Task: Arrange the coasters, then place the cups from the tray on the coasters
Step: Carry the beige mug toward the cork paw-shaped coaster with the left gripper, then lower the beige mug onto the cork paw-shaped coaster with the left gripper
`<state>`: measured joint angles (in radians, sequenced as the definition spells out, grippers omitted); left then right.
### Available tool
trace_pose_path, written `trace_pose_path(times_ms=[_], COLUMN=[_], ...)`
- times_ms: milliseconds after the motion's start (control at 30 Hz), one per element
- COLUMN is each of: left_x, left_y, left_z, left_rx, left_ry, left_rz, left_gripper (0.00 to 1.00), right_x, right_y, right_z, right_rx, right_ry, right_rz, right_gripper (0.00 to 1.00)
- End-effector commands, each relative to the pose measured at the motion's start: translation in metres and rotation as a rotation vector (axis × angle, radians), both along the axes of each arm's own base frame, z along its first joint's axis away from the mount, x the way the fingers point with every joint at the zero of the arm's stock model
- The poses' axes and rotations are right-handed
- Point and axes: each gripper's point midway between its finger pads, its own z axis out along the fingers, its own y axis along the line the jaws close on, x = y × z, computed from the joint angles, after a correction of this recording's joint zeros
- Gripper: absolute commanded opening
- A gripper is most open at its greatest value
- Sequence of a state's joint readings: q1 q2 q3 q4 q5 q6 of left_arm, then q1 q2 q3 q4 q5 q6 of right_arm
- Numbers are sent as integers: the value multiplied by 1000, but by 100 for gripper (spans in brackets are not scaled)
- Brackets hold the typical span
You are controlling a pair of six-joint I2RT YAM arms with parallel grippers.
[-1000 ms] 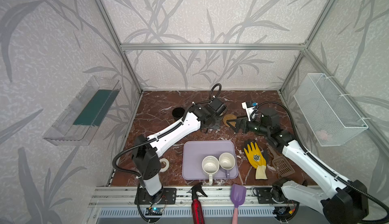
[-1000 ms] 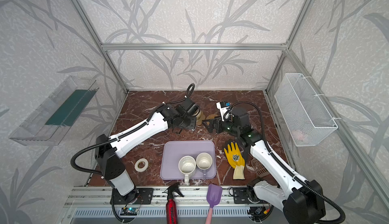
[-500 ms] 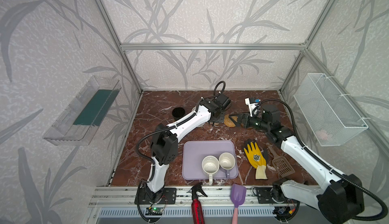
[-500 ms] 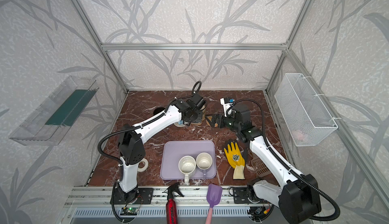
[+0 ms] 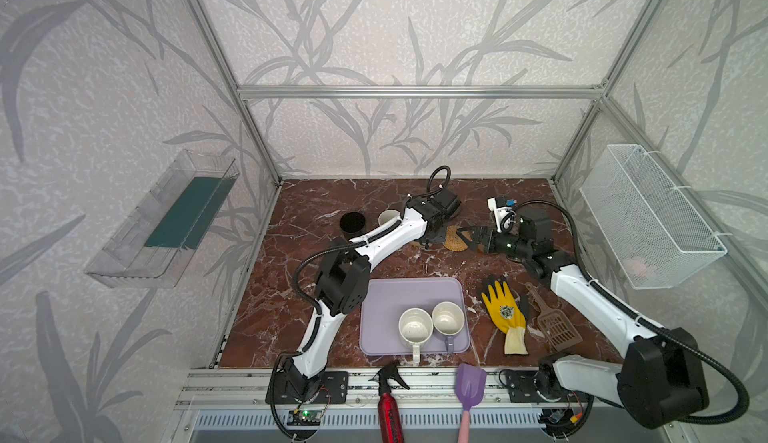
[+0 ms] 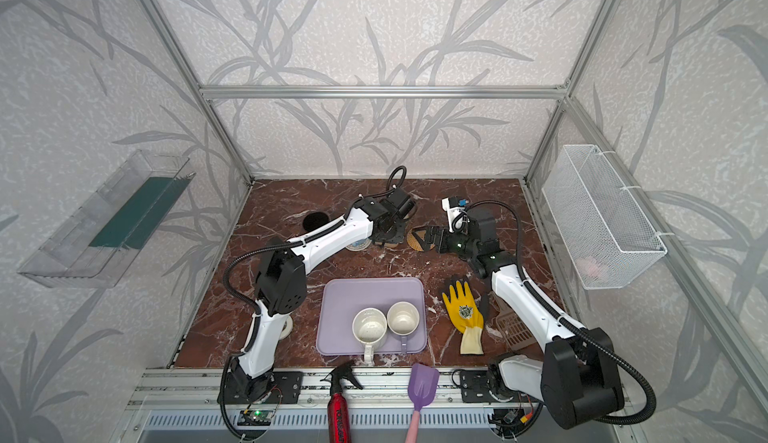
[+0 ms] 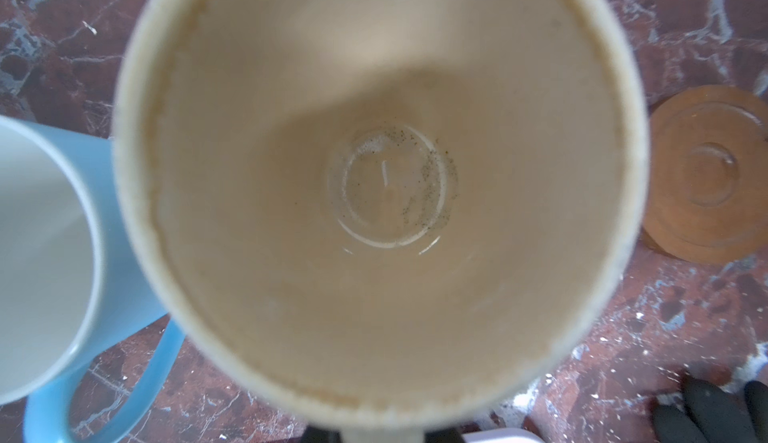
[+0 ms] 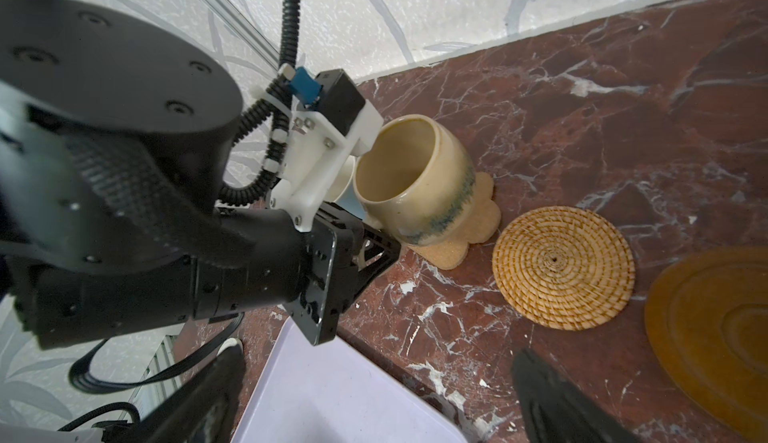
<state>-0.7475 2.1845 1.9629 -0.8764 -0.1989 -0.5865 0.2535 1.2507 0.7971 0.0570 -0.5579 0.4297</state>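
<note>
Red-brown marble with white veins makes up the table (image 5: 415,270). It fills the lower middle of both top views inside a frame of aluminium bars, and the walls around it carry pale wallpaper with grey leaf sprays. A clear plastic bin (image 5: 166,229) with a dark green lining hangs on the wall at the left of the frame, and a white wire basket (image 5: 648,220) hangs at the right. Lettering runs down the red spray bottle (image 6: 338,414) at the bottom edge, but it is too small to read. The yellow glove (image 5: 505,312) at the lower right of the table bears a round badge that I cannot make out. The left claw (image 8: 380,249) is closed tight on the beige mug (image 8: 415,183) at its handle side, near the back middle of the table. The mug's base is still above the tan flower-shaped coaster (image 8: 482,216), with the light blue mug (image 7: 112,254) just beside it and the black mug (image 5: 352,222) farther left. The right claw (image 5: 467,239) has its jaws wide apart and holds nothing. It is over the edge of the rattan coaster (image 8: 561,266), which lies just beside the flower-shaped one, and an amber disc coaster (image 8: 715,337) lies near that. The lavender tray (image 5: 386,295), at lower centre, holds the white speckled mug (image 5: 415,328) and the lavender-grey mug (image 5: 448,318), which touch side by side.
</note>
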Motion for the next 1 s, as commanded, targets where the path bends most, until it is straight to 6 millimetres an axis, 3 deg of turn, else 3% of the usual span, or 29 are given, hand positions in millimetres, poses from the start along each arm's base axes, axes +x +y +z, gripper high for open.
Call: trace_pose_path(times_ms=[0, 300, 967], left_x=[27, 30, 35], left_y=[-1, 1, 4], left_z=[26, 10, -10], left_rx=[-35, -6, 33], left_ry=[-115, -106, -91], left_rz=[51, 59, 65], left_gripper=[0, 0, 0], right_x=[-3, -4, -2], right_y=[6, 8, 7], right_z=[-2, -15, -23], right_rx=[16, 3, -19], right_ry=[-1, 30, 43], right_rz=[40, 61, 67], right_gripper=[99, 99, 99])
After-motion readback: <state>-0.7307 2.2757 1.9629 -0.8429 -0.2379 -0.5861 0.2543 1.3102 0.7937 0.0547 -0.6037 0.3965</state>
